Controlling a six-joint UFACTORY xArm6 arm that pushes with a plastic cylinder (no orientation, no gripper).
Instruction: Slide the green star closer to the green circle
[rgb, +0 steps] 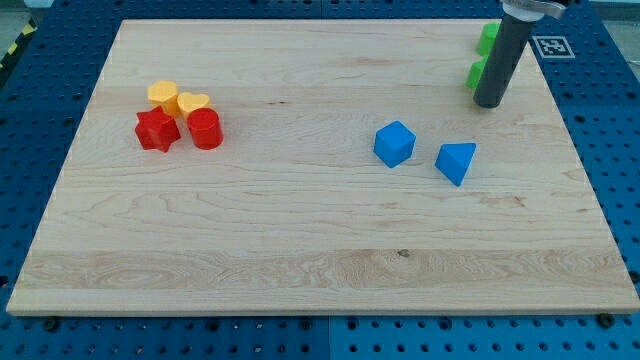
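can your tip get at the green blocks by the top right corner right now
Probably yes. My tip already sits right beside the lower green block, with the upper green block just above. The rod hides most of both, so I cannot tell which is the star.

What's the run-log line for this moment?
tip at view's top right, touching lower green block | upper green block just above | both partly hidden by rod | shapes unclear

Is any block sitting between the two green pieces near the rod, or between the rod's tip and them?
No other block shows there. My tip sits against the lower green block, with the upper green block just above; the rod hides their shapes.
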